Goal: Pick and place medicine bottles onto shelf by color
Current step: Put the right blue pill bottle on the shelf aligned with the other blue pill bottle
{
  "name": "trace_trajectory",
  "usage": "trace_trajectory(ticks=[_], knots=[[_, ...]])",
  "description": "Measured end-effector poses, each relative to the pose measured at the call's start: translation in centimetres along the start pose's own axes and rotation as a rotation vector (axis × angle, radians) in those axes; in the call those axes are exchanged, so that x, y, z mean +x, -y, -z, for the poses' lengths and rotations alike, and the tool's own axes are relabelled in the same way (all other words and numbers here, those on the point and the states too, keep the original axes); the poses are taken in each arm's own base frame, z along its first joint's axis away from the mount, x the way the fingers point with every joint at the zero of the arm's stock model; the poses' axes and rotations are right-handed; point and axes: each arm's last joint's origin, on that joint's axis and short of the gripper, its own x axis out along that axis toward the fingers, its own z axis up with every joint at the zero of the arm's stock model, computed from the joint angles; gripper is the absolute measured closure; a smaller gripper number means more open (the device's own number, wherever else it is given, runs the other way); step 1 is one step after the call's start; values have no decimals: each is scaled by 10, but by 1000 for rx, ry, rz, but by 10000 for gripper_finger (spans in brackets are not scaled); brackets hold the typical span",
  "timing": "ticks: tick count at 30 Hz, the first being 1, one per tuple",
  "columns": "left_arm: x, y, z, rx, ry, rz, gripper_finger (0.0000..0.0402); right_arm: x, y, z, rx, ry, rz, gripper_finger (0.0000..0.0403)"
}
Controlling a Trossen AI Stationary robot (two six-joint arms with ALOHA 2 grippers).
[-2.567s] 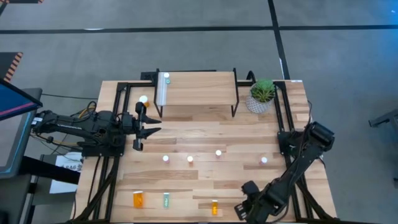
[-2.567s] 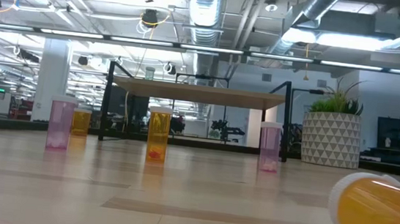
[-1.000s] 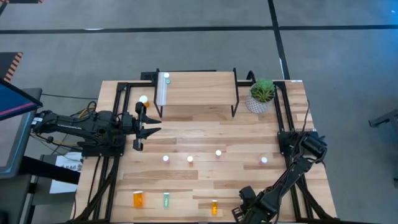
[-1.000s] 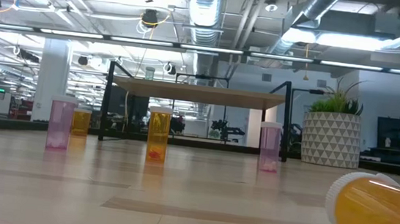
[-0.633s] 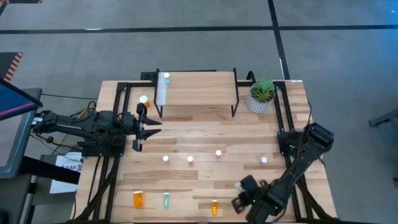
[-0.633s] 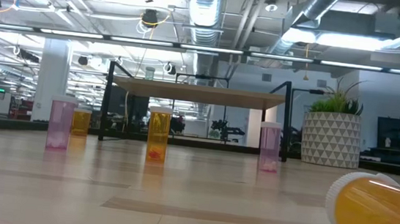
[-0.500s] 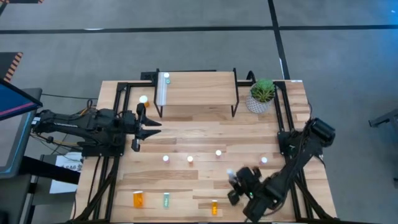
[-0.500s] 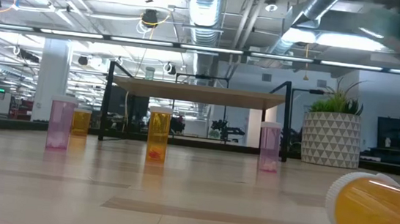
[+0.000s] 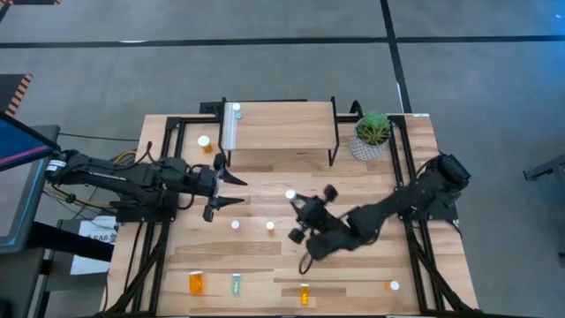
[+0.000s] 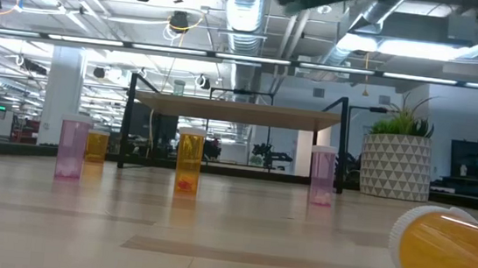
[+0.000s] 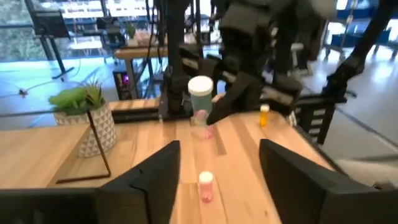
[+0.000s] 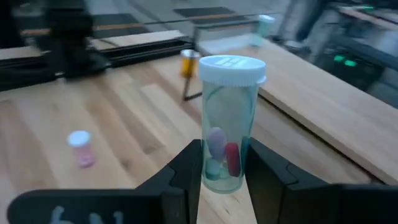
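Two end effectors over worktop (image 9: 353, 265): right end effector (image 12: 219, 163) clamped on upright bottle (image 12: 226, 144) mid-table; left end effector (image 9: 231, 187) spread apart, holding nothing.

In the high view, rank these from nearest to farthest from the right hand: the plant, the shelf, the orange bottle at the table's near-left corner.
Measured from the right hand, which holds a bottle mid-table:
1. Shelf, at the far edge, left of the plant.
2. Plant, far-right corner.
3. Orange bottle, near-left corner.
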Motion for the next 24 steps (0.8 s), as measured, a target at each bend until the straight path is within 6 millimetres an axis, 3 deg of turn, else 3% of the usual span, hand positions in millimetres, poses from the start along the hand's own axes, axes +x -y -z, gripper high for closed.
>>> trace_trajectory(ticks=[8, 10, 16, 24], knots=[[4, 0, -4, 2, -6, 0, 152, 47, -2, -26, -83, 43, -320, 280], [4, 0, -4, -4, -5, 0, 152, 58, 2, -16, -126, 55, -309, 280], [4, -1, -2, -8, -26, -18, 152, 99, 31, 17, 43, 150, -438, 280], [11, -2, 2, -29, -46, -80, 152, 99, 40, 24, 96, 283, -491, 280]])
